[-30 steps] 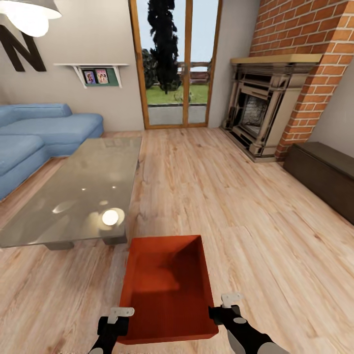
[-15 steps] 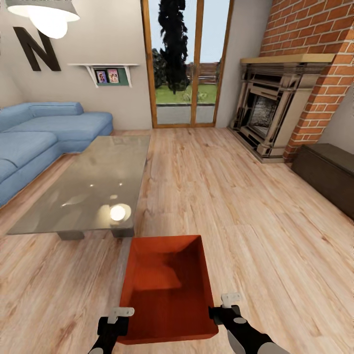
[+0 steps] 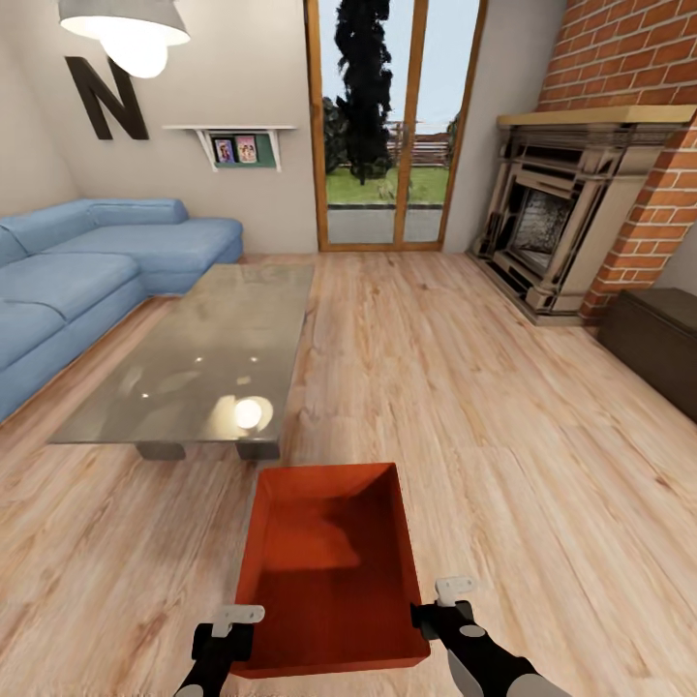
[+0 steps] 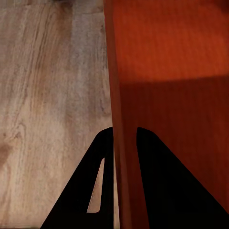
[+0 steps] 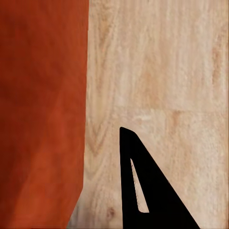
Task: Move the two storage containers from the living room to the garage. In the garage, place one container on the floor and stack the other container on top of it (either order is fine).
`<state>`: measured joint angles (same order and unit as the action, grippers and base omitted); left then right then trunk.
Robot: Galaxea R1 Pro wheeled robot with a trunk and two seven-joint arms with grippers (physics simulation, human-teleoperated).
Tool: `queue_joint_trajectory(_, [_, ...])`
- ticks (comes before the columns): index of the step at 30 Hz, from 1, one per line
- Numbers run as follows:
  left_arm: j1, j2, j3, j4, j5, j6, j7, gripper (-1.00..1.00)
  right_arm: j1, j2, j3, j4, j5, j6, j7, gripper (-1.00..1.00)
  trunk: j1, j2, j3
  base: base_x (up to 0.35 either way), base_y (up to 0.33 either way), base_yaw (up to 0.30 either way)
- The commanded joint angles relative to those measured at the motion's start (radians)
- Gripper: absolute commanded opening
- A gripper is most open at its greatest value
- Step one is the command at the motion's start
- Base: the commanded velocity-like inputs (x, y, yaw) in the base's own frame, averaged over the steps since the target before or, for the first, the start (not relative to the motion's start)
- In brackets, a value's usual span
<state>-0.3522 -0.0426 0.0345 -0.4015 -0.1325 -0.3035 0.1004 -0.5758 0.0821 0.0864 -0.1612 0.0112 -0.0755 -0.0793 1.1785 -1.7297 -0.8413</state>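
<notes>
since a second ago your whole head view has swung: sofa, glass table and fireplace have all slid toward the right of the picture, more sofa now showing, while the tub and both grippers sit at the same spot in view. camera moved, and the load with it.

left gripper (image 3: pixel 235 629): jaws closed on the tub's left wall. the left wrist view shows the storage container (image 4: pixel 167 95) wall pinched between the two dark fingers (image 4: pixel 90 191), one outside, one inside.

right gripper (image 3: pixel 440 605): at the tub's right near corner, touching or just beside the rim. in the right wrist view one dark finger (image 5: pixel 143 186) lies outside the orange wall over the planks; second finger hidden, so you cannot tell whether these jaws are clamped.

storage container (image 3: pixel 329 566): orange-red, open-topped, level, held between the two grippers low in the head view, above the wood-plank floor (image 3: pixel 503 416), long axis pointing away from you. inside looks bare, half in shadow.

outward: glass coffee table (image 3: pixel 208 363) ahead-left, near the tub's far end but apart. blue sofa (image 3: pixel 87 271) beyond it along the left wall. brick fireplace (image 3: pixel 571 223) at right, dark low cabinet (image 3: pixel 663 353) beside it. glazed doors (image 3: pixel 392 126) at the far wall, wall shelf (image 3: pixel 237 145), big letter n (image 3: pixel 106 97), pendant lamp (image 3: pixel 131 29) top left.
</notes>
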Motion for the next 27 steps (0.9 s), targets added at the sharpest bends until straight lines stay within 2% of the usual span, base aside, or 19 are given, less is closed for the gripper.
queue_joint_trajectory(1, [-0.001,0.001,0.013,0.001,-0.001,-0.005,0.015,-1.00,-0.001,-0.004,-0.005,0.000,0.006,-0.003,-0.013,-1.00,0.000,0.000,-0.001,-0.001,0.000,0.277])
queue_joint_trajectory(15, [-0.001,0.001,0.013,0.001,-0.001,-0.005,0.015,-1.00,-0.001,-0.004,-0.005,0.000,0.006,-0.003,-0.013,-1.00,0.000,0.000,-0.001,-0.001,0.000,0.286])
queue_joint_trajectory(27, [-0.001,0.001,0.013,0.001,-0.001,-0.005,0.015,-1.00,-0.001,-0.004,-0.005,0.000,0.006,-0.003,-0.013,-1.00,0.000,0.000,-0.001,-0.252,0.000,0.035])
